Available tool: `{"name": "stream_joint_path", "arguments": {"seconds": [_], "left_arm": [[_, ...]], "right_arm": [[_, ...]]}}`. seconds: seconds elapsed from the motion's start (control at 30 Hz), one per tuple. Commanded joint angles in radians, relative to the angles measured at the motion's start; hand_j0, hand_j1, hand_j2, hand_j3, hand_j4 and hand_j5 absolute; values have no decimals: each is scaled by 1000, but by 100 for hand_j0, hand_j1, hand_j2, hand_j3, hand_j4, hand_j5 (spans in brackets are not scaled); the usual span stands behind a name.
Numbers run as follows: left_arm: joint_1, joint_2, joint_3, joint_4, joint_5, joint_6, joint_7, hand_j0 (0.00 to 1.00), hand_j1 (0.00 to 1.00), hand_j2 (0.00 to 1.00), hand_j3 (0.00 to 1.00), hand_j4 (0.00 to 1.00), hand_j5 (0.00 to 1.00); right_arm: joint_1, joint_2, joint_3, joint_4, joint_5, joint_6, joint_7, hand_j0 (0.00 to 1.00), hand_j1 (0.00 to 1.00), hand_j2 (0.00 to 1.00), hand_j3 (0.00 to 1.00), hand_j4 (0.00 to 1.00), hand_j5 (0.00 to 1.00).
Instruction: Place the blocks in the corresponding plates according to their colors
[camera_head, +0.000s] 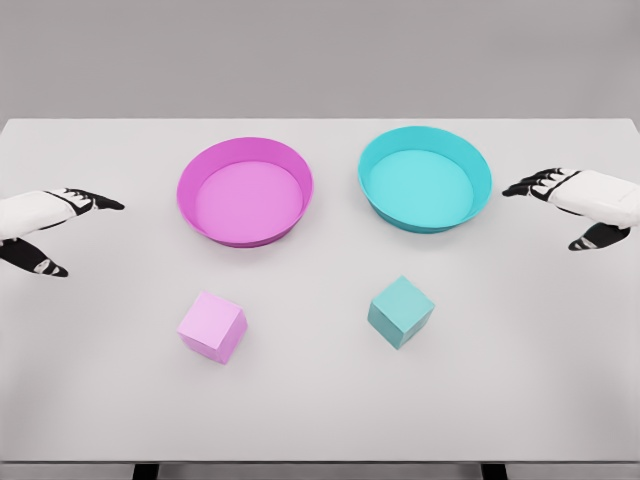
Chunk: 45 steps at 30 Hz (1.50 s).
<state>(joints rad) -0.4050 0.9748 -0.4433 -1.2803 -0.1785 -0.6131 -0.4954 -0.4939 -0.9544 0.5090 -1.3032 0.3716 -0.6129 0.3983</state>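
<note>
A pink block (212, 327) rests on the white table, in front of the magenta plate (245, 229). A teal block (401, 311) sits to its right, in front of the cyan plate (425, 216). Both plates hold nothing. My left hand (70, 232) hovers at the left edge of the view, fingers spread, well apart from the pink block. At the right edge my right hand (565, 210) is likewise open, beside the cyan plate and clear of it.
The white table (320, 420) spans the whole view, its front edge near the bottom of the picture and its far edge behind the plates. A plain grey wall lies beyond.
</note>
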Motion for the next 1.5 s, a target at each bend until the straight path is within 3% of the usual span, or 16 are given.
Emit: {"name": "stream_joint_path", "arguments": {"seconds": [0.0, 0.1, 0.3, 0.37, 0.43, 0.5, 0.53, 0.57, 0.6, 0.67, 0.8, 0.97, 1.03, 1.13, 1.23, 1.47], "left_arm": [[0, 1, 0, -5, 7, 2, 0, 100, 100, 100, 100, 100, 100], [0, 1, 0, -8, 7, 2, 0, 100, 100, 100, 100, 100, 100], [29, 5, -49, -171, 7, 2, 0, 100, 100, 100, 100, 100, 100], [31, 5, -78, -218, 8, 2, 3, 100, 100, 100, 100, 100, 100], [32, 5, -81, -218, 13, 2, 3, 100, 100, 100, 100, 100, 100], [37, 5, -92, -243, 13, 2, 3, 100, 100, 100, 100, 100, 100], [37, 7, -101, -255, 13, 2, 3, 100, 100, 100, 100, 100, 100], [38, 12, -120, -289, 13, 2, 1, 100, 100, 100, 100, 100, 100], [44, 19, -135, -303, 13, 2, 1, 100, 100, 100, 100, 100, 100], [49, 30, -138, -312, 36, 2, 1, 100, 100, 100, 100, 100, 100], [63, 76, -156, -350, 108, 2, 0, 100, 100, 100, 100, 100, 100], [64, 68, -160, -398, 106, 2, 0, 100, 100, 100, 100, 100, 100], [66, 64, -163, -468, 91, 2, -2, 100, 100, 100, 100, 100, 100], [64, 42, -163, -478, 71, 2, 1, 100, 100, 100, 100, 100, 100], [64, 18, -163, -479, 54, 2, 1, 100, 100, 100, 100, 100, 100], [64, -16, -161, -473, -9, 2, 0, 100, 100, 100, 100, 100, 100]], "right_arm": [[0, -1, 0, -13, -7, 2, -1, 100, 100, 100, 100, 100, 100], [2, -3, 0, -18, -8, 2, -4, 100, 100, 100, 100, 100, 100], [-17, -3, 68, -56, -8, 2, -32, 100, 100, 100, 100, 100, 100], [-54, -6, 91, -56, -8, 2, -46, 100, 100, 100, 100, 100, 100], [-147, -33, 207, -53, -11, 2, -47, 100, 100, 100, 100, 100, 100], [-334, -73, 456, -51, -14, 2, -55, 100, 100, 100, 100, 100, 100], [-374, -83, 514, -53, -14, 2, -76, 100, 100, 100, 100, 100, 100], [-464, -104, 647, -57, -11, 2, -166, 100, 100, 100, 100, 100, 100], [-531, -122, 746, -77, -10, 2, -194, 100, 100, 100, 100, 100, 100], [-564, -145, 824, -131, -10, 2, -196, 100, 100, 100, 100, 100, 100], [-598, -162, 867, -222, -8, 2, -196, 100, 100, 100, 100, 100, 100], [-600, -159, 865, -344, -10, 2, -197, 100, 100, 100, 100, 100, 100], [-598, -147, 867, -386, -10, 2, -197, 100, 100, 100, 100, 100, 100], [-617, -116, 899, -387, -10, 2, -197, 100, 100, 100, 100, 100, 100], [-710, -116, 1016, -387, -11, 2, -199, 100, 100, 100, 100, 100, 100], [-719, -72, 1048, -401, -10, 2, -197, 100, 100, 100, 100, 100, 100]]}}
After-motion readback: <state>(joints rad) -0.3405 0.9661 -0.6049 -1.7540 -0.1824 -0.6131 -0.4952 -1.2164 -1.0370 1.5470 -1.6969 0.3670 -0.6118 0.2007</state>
